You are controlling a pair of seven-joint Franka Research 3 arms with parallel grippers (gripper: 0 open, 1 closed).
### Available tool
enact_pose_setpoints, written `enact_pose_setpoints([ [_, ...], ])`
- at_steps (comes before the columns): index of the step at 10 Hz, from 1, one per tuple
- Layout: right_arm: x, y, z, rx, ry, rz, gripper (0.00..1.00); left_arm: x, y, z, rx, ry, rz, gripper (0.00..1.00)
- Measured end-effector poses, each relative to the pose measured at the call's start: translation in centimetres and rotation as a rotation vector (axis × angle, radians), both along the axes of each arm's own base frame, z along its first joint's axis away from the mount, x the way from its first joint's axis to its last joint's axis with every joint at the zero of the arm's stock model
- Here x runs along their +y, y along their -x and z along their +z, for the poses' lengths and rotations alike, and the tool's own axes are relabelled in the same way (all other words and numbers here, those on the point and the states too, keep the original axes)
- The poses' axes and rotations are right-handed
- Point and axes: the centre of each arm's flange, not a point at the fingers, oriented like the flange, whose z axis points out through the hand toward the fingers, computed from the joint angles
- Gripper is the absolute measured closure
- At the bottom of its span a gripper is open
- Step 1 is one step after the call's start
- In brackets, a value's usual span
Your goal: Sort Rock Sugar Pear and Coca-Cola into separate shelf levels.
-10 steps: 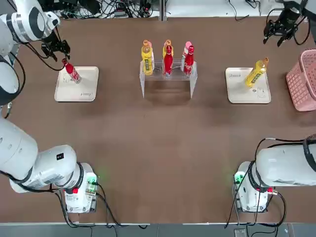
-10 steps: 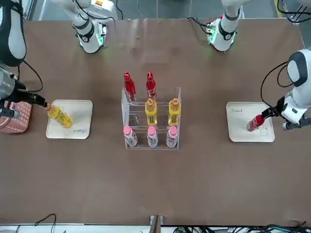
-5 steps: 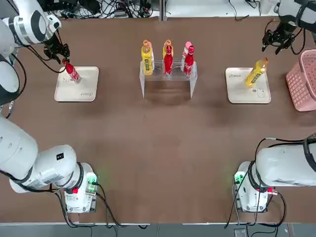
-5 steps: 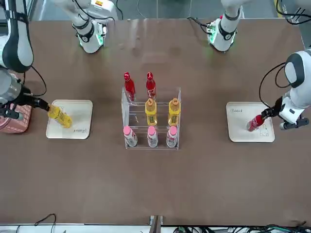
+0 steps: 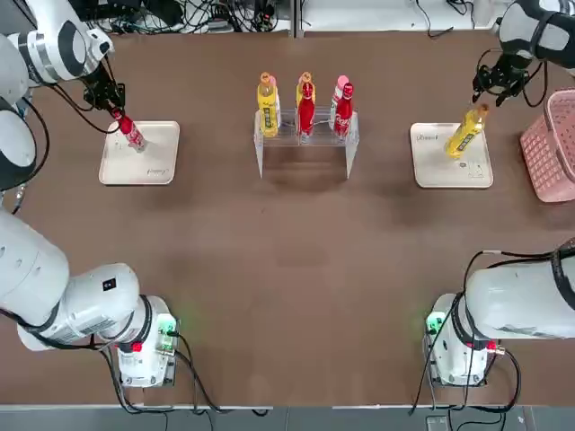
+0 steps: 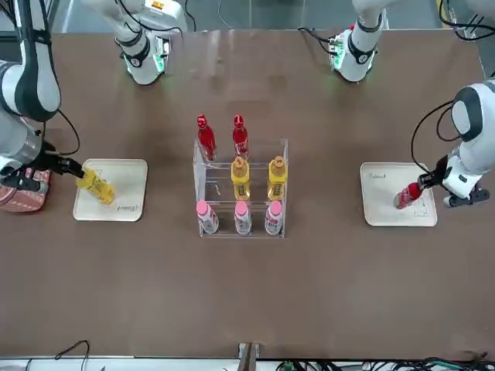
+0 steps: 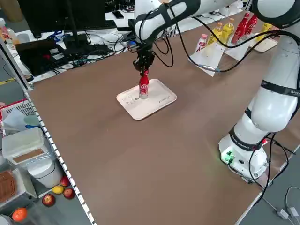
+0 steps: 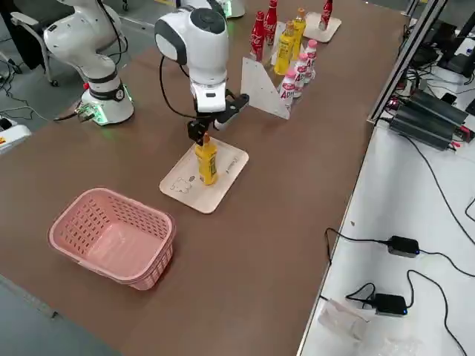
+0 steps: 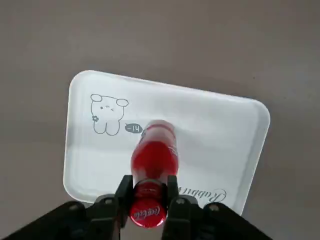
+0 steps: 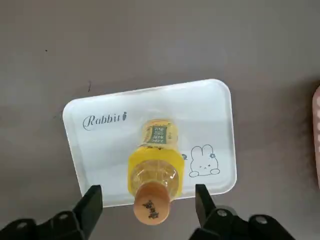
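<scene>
Gripping the neck of the Coca-Cola bottle (image 9: 152,160) with the left end effector (image 9: 148,196), fingers (image 9: 124,192) closed around it just under the red cap. Standing upright on the white tray (image 5: 160,164) near the far left corner of the tabletop (image 5: 296,269). Lifting straight up before any sideways travel, judging that a slim bottle held only at the neck is prone to swinging and scraping the tray rim. Keeping the wrist vertical throughout.

Hovering the right end effector (image 10: 148,205) over the Rock Sugar Pear bottle (image 10: 153,170), fingers (image 10: 91,202) spread wide on either side of the orange cap and touching nothing. Resting upright on the second white tray (image 5: 476,175) near the far right edge, beside the pink basket (image 5: 550,148). Centring both fingers on the cap, then lowering to the neck before closing.

Heading for the clear rack (image 6: 241,185) at the middle of the far edge: two red bottles (image 6: 223,137) already on the level nearest the robot, two yellow bottles (image 6: 258,178) on the middle level, three pink-capped bottles (image 6: 238,218) on the remaining level. Approaching each level from above, aiming for the free slot, judging the main risk to be toppling neighbours standing close together.
</scene>
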Motion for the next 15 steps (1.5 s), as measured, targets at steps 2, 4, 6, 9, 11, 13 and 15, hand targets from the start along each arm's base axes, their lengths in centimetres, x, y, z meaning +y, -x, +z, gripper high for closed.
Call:
enact_pose_setpoints([
  [2, 0.0, 0.1, -1.0, 0.013, -0.002, 0.004, 0.18, -0.2, -0.7, 1.6, -0.007, -0.002, 0.012, 0.68],
  [4, 0.0, 0.2, -1.3, 0.020, -0.003, 0.006, 0.19, -4.2, -2.5, 8.2, 0.041, 0.004, 0.022, 0.68],
  [6, 0.1, 0.4, -1.4, 0.034, -0.007, 0.009, 0.21, -13.2, -2.9, 15.1, 0.048, -0.003, 0.052, 0.68],
  [9, 0.1, 0.4, -1.5, 0.036, -0.008, 0.015, 0.40, -24.9, 0.2, 19.5, 0.039, -0.022, 0.100, 0.68],
  [11, 0.1, 0.4, -1.5, 0.036, -0.009, 0.026, 0.54, -29.8, 1.7, 23.2, 0.025, 0.019, 0.170, 0.68],
  [13, 0.1, 0.4, -1.5, 0.036, -0.009, 0.029, 0.64, -33.9, 3.6, 26.9, 0.021, 0.053, 0.241, 0.68],
  [15, 0.1, 0.4, -1.5, 0.036, -0.008, 0.030, 0.66, -38.4, 5.9, 28.4, 0.025, 0.061, 0.313, 0.68],
])
